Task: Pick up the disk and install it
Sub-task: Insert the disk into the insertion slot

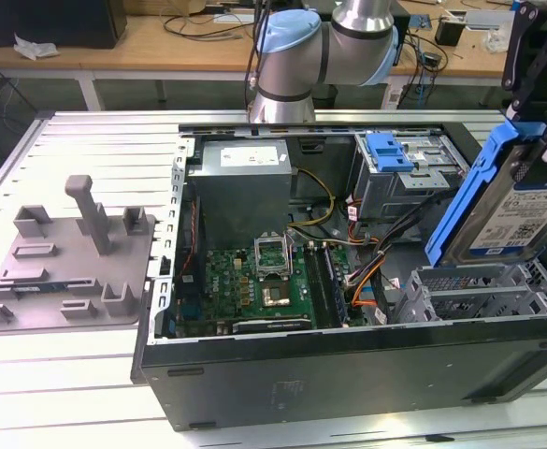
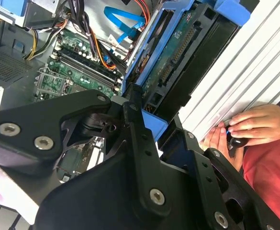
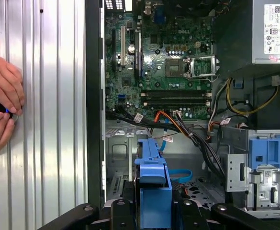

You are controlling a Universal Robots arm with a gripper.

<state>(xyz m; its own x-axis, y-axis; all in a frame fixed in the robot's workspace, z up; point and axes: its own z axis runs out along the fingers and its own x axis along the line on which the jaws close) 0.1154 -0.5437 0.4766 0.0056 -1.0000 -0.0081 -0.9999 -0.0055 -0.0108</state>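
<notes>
Gripper (image 1: pixel 538 131) clamped on the top edge of the disk (image 1: pixel 521 210), jaws pinching its blue carrier. In both wrist views the black fingers (image 3: pixel 130 211) straddle the carrier, with the disk (image 2: pixel 178 57) hanging past them. The disk stands on edge, tilted, label side out, over the drive-cage end of the computer case (image 1: pixel 348 374). Its lower edge is close above the grey drive cage (image 1: pixel 474 290); whether it touches cannot be told. Judgement: the step in hand is bringing the disk to a free slot in that cage, and the tilt is the thing to watch. The carrier's long edges likely need to line up square with the slot rails before any push, or the plastic may bind. Just inside the case from the cage, a bundle of cables (image 3: pixel 192 136) runs across; they look loose enough to snag a carrier corner, so entering on the side away from them seems safer. Alongside, an upper bay in the case bears a small blue latch piece (image 1: pixel 390 150), not the target. Mid-case lies the motherboard (image 1: pixel 254 281); at the far end of the case, the grey power supply (image 1: pixel 245 182). Outside the case wall, a person's hands (image 3: pixel 3 91) rest on the slatted table (image 1: pixel 95 140) holding a small dark object. A grey fixture plate (image 1: pixel 67 262) sits beyond the case's far end.
</notes>
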